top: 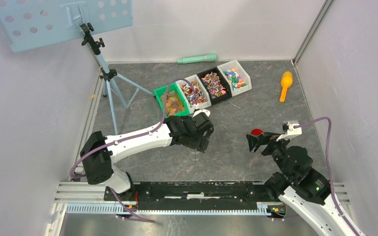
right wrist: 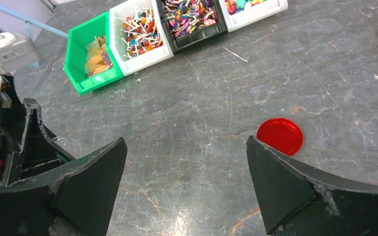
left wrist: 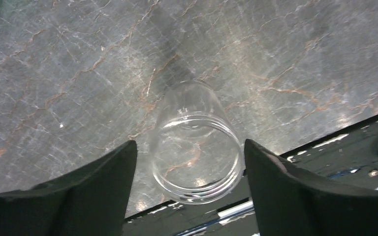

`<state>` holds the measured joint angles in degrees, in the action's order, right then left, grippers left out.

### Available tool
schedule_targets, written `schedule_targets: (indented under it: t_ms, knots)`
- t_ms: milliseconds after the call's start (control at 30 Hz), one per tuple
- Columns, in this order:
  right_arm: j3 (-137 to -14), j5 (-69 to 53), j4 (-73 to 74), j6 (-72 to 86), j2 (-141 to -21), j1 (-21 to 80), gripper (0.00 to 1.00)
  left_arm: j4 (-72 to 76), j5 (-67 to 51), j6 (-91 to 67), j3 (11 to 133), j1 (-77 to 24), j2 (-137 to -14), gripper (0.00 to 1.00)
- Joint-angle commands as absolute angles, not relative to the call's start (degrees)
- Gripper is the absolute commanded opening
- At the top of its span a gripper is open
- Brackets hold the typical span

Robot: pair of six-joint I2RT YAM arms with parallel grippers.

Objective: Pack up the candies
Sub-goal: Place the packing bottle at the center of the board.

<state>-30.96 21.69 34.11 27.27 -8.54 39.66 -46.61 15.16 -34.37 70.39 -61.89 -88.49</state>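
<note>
Candies (top: 215,83) beyond glass jar (left wrist: 197,152): probably light, slippery; pinch the wrapper. Left gripper (left wrist: 189,143) spread astride jar; right gripper (right wrist: 186,141) spread, empty.

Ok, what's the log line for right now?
left gripper: open, astride empty jar | right gripper: open, beside red lid | candies: in bins

1. Dark grey veined stone bench (top: 236,113).
2. Clear glass jar (left wrist: 197,162) between the fingers of the left hand (left wrist: 189,142), untouched.
3. Small red round lid (right wrist: 279,136) beside the right hand (right wrist: 186,139).
4. Row of four plastic bins (right wrist: 147,55) beyond both hands; yellow plastic scoop (top: 285,84) farther right.
</note>
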Motion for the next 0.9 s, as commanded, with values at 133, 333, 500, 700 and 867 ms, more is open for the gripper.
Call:
schedule_targets:
  t_ms: [133,333,500,700,867]
  knots:
    - [-33.98,27.11,34.83,29.53,-9.19,39.85,0.98,-41.69,13.43,-35.59,73.54,-62.15,-81.92,1.00]
    - [-34.30,34.29,31.96,26.81,-13.62,39.88,0.98,-40.13,17.93,-27.68,75.52,-62.22,-70.95,1.00]
    - [-32.88,38.80,24.88,20.33,-22.39,39.86,0.98,-36.34,24.53,-20.03,68.21,-62.23,-57.89,1.00]
    - [-35.95,49.05,20.19,13.97,-38.11,39.74,0.98,-31.25,35.12,-17.77,53.08,-62.23,-42.96,1.00]
    - [-40.07,45.71,14.40,7.44,-51.10,33.03,0.98,-29.59,36.37,-17.93,42.97,-62.13,-35.64,1.00]
